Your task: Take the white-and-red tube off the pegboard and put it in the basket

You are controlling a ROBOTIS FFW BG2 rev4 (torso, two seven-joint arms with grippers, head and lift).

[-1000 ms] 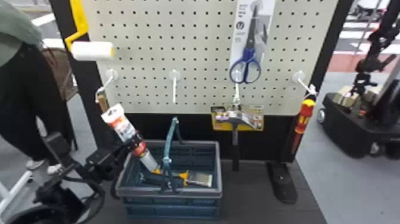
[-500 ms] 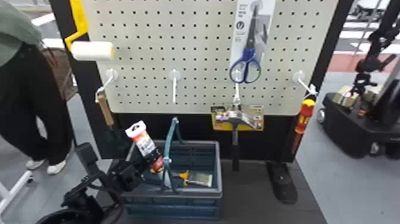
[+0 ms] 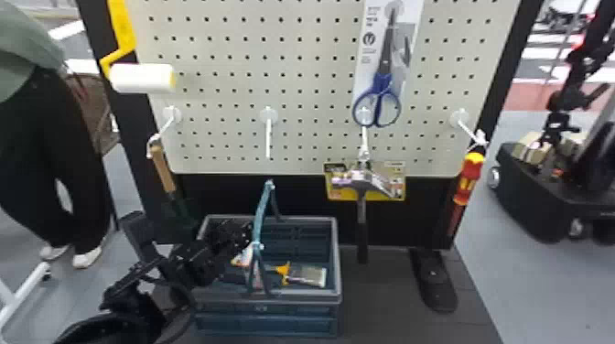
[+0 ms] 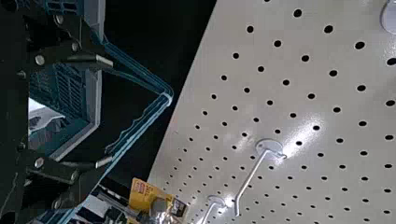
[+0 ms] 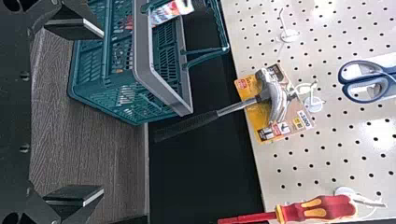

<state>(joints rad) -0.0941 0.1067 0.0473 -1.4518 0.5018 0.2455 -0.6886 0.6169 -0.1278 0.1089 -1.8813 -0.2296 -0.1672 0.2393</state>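
In the head view my left gripper (image 3: 240, 235) is over the left part of the blue-green basket (image 3: 315, 295). The tube (image 3: 245, 257) is inside the basket, partly hidden by the gripper and the basket's handle. My left gripper (image 4: 106, 112) stands open in its wrist view, its fingers wide apart, with a white piece of the tube (image 4: 41, 115) farther down between them. The right wrist view shows the tube (image 5: 170, 12) slanting, its white end above the basket's grey rim (image 5: 156, 86). My right gripper (image 5: 102, 111) is open with nothing between its fingers.
A brush (image 3: 306, 275) lies in the basket. The basket's handle (image 3: 261, 215) stands up close to the left gripper. On the pegboard (image 3: 293, 82) hang a paint roller (image 3: 142, 77), scissors (image 3: 378, 107), a hammer (image 3: 361, 206), a trowel (image 3: 164, 169) and a screwdriver (image 3: 467, 183).
My left gripper has moved right and forward over the basket. The tube, earlier tilted above the basket's left side, has gone down into it, and the gripper has let it go.
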